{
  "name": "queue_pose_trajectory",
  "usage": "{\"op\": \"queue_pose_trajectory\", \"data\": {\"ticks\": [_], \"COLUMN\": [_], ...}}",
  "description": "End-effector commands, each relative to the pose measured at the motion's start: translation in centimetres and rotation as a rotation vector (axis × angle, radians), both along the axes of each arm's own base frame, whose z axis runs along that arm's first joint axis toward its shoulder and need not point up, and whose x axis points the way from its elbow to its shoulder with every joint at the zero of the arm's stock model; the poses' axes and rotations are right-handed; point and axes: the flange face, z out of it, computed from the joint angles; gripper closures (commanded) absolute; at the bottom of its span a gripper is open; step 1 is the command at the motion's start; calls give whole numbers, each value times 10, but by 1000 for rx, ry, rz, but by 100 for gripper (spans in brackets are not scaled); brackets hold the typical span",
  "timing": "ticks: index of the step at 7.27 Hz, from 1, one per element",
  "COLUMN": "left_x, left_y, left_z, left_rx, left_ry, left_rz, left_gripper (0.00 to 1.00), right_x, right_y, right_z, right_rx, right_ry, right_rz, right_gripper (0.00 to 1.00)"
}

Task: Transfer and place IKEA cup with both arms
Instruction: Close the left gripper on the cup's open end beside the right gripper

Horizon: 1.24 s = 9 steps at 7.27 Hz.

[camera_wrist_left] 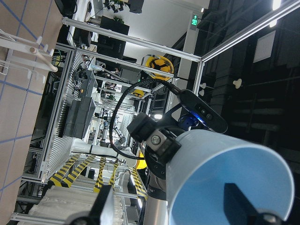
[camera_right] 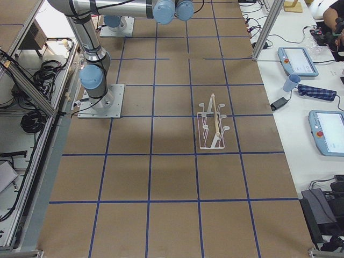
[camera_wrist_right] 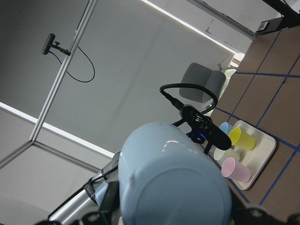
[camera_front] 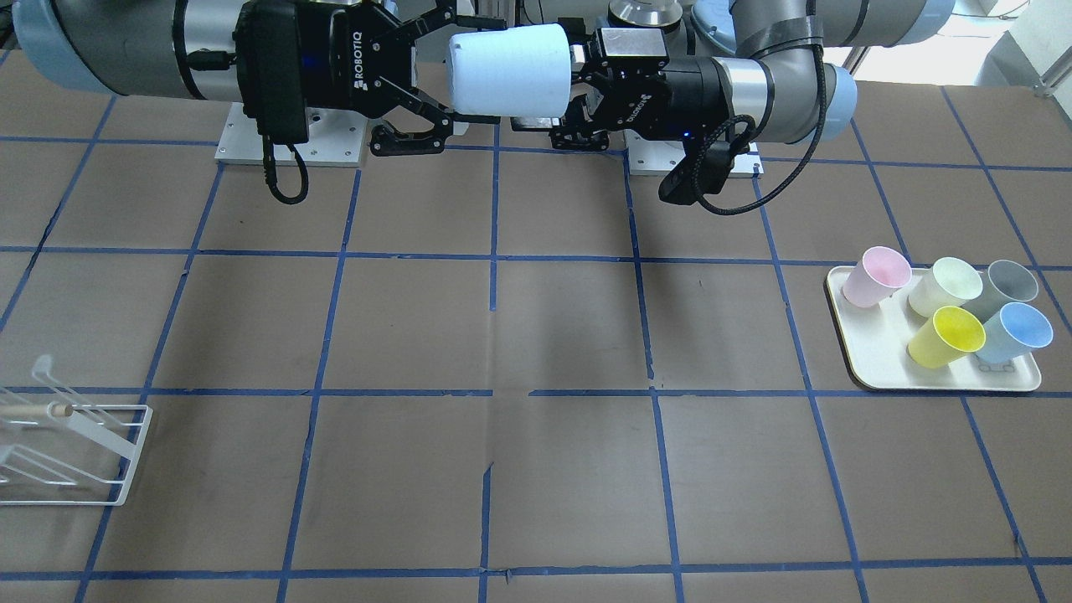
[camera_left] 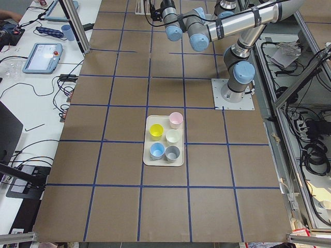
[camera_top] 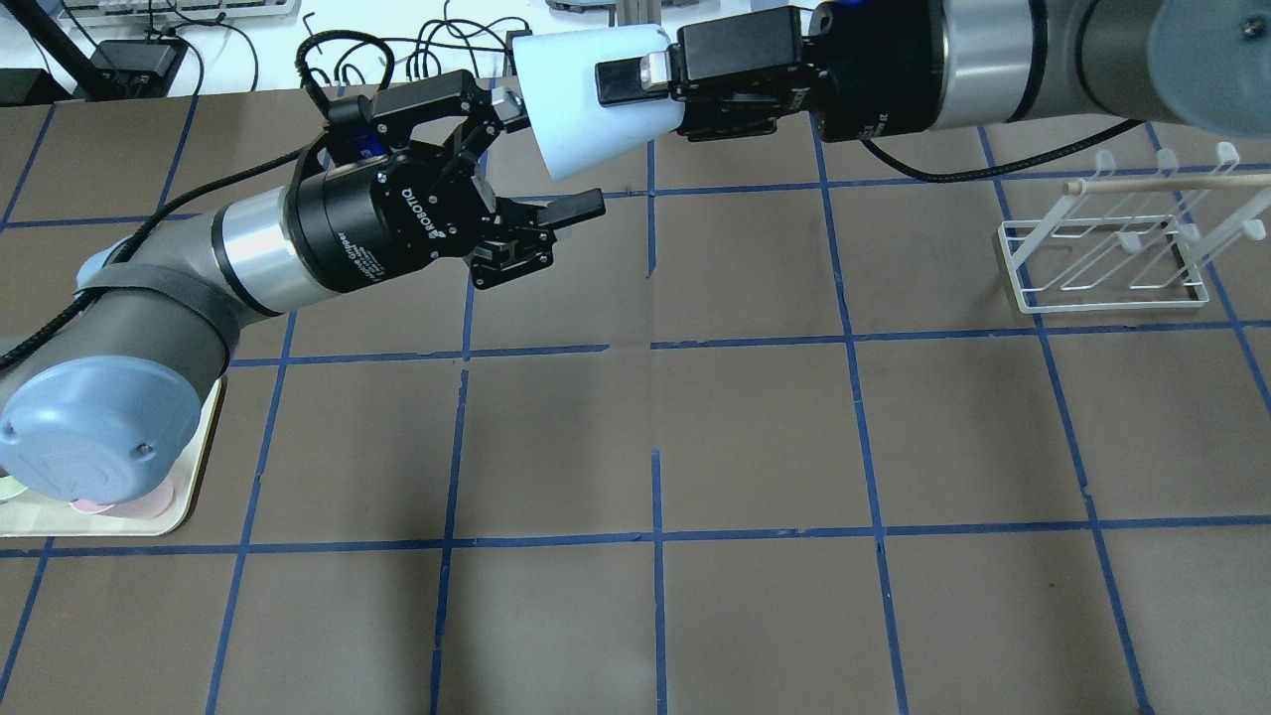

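The pale blue IKEA cup is held on its side high above the table's far middle, between both arms. My right gripper is shut on the cup's narrow base end; in the right wrist view the cup's base faces the camera. My left gripper is open at the cup's wide rim end. In the left wrist view the cup's open mouth faces the camera, with one fingertip in front of its inside and the other apart from the wall.
A cream tray on my left side holds pink, cream, grey, yellow and a near-identical blue cup. A white wire rack with a wooden dowel stands on my right side. Blue tape lines grid the brown table.
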Motion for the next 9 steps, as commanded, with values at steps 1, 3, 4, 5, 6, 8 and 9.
{"op": "queue_pose_trajectory", "data": {"ticks": [1, 3, 4, 5, 6, 8, 9], "left_x": [-1, -1, -1, -1, -2, -2, -2], "left_y": [0, 0, 0, 1, 1, -1, -1], "left_z": [2, 2, 2, 2, 7, 15, 14], "left_rx": [-8, -10, -13, -14, -26, -41, -42], "left_ry": [7, 2, 2, -1, -23, -80, -92], "left_rz": [1, -1, -1, -2, -11, -33, -37], "left_gripper": [32, 47, 51, 51, 51, 56, 66], "right_x": [0, 0, 0, 0, 0, 0, 0], "right_y": [0, 0, 0, 0, -1, 0, 0], "right_z": [0, 0, -1, -1, -2, -3, -2], "right_rx": [1, 4, 4, 7, 7, 16, 16], "right_ry": [0, 0, 0, 0, 0, 1, 1], "right_rz": [0, 0, 0, 0, 0, 1, 1], "right_gripper": [53, 49, 47, 46, 42, 8, 3]}}
